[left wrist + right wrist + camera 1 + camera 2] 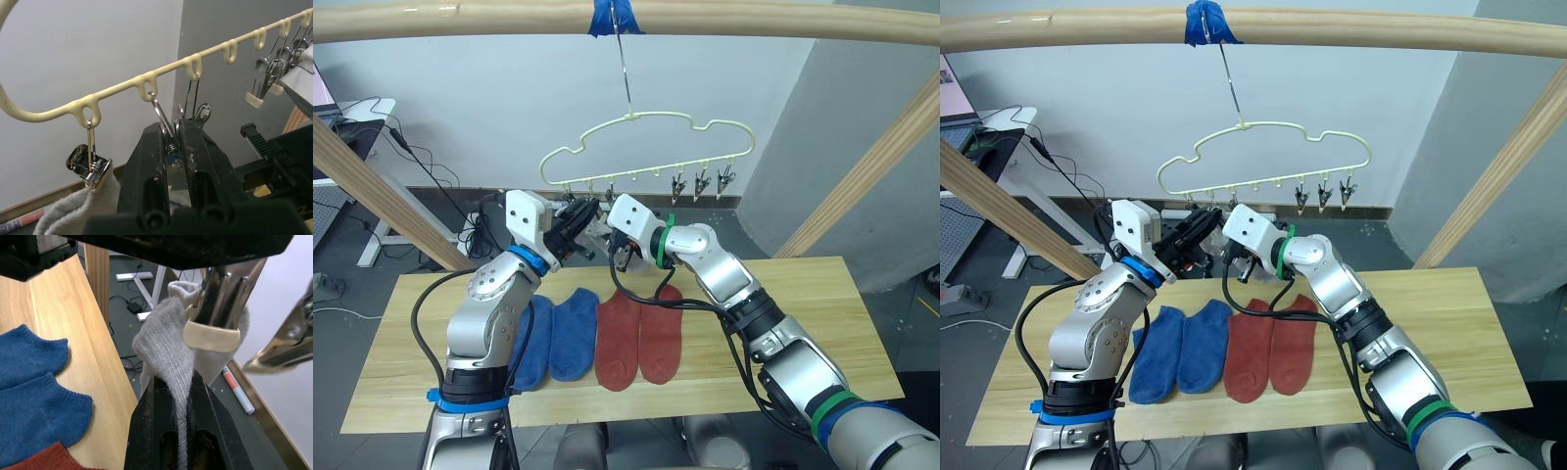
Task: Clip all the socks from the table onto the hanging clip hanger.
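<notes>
The pale yellow-green clip hanger (651, 119) hangs from the top pole by its long hook. My left gripper (172, 134) is up at the hanger's row of clips, shut on a metal clip (168, 128). Right beside it, my right gripper (180, 389) is shut on a light grey sock (164, 345), and a clip with cream pads (211, 335) bites the sock's top edge. Another grey sock (73, 210) hangs from the end clip (90, 166). Two blue socks (556, 338) and two rust red socks (639, 336) lie flat side by side on the table (803, 313).
A round wooden pole (754, 20) crosses overhead, with slanted poles at left (372, 186) and right (862, 171). Three bare clips (702, 183) hang at the hanger's right end. A marker (237, 389) lies on the floor behind the table.
</notes>
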You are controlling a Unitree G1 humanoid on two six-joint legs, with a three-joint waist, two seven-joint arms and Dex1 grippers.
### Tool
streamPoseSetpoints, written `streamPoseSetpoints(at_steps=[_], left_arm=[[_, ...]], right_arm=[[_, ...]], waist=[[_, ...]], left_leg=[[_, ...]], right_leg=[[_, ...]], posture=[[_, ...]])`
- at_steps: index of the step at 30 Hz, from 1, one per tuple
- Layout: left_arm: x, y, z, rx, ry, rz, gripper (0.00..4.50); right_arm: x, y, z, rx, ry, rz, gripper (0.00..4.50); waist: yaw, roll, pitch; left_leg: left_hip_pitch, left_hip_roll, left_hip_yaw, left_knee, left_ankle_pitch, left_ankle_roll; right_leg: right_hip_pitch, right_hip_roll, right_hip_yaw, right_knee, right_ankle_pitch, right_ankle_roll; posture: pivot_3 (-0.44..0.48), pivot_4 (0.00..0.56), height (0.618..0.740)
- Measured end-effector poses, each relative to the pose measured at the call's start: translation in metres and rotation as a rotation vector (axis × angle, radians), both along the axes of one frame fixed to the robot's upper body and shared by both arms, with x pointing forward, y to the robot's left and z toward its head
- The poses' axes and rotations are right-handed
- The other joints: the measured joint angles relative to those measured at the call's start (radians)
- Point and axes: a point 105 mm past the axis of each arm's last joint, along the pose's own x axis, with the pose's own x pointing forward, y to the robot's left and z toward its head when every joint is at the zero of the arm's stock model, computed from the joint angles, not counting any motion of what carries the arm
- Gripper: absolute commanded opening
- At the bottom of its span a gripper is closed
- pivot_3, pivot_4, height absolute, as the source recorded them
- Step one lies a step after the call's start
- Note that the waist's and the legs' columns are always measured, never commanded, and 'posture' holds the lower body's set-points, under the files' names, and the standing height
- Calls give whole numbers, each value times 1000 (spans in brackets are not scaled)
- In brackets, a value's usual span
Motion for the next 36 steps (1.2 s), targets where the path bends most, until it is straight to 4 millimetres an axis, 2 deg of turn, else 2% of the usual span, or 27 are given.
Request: streamPoseSetpoints(at_steps=[15, 17, 23, 36], left_arm=[[-1, 5, -2, -7, 4, 14, 118], [-1, 5, -3, -19, 7, 15, 865], [-4, 8, -13, -23, 45, 19, 2655], [-13, 16, -18, -11, 73, 26, 2655]], right_arm=[[0, 5, 4, 46, 19, -23, 0], [1, 5, 5, 55, 19, -27, 0], [0, 8, 7, 70, 22, -24, 0], [-3, 14, 9, 83, 23, -9, 0]], waist=[[-1, 0, 0], [-1, 0, 0], [-2, 0, 0], [-1, 0, 0]], left_leg=[[0, 0, 0, 0, 0, 0], [0, 0, 0, 0, 0, 0], [0, 0, 0, 0, 0, 0], [0, 0, 0, 0, 0, 0]], right_leg=[[0, 0, 0, 0, 0, 0], [0, 0, 0, 0, 0, 0], [0, 0, 0, 0, 0, 0], [0, 0, 0, 1, 0, 0]], posture=[[-226, 223, 730], [-225, 221, 730], [-215, 213, 730], [-204, 216, 730]])
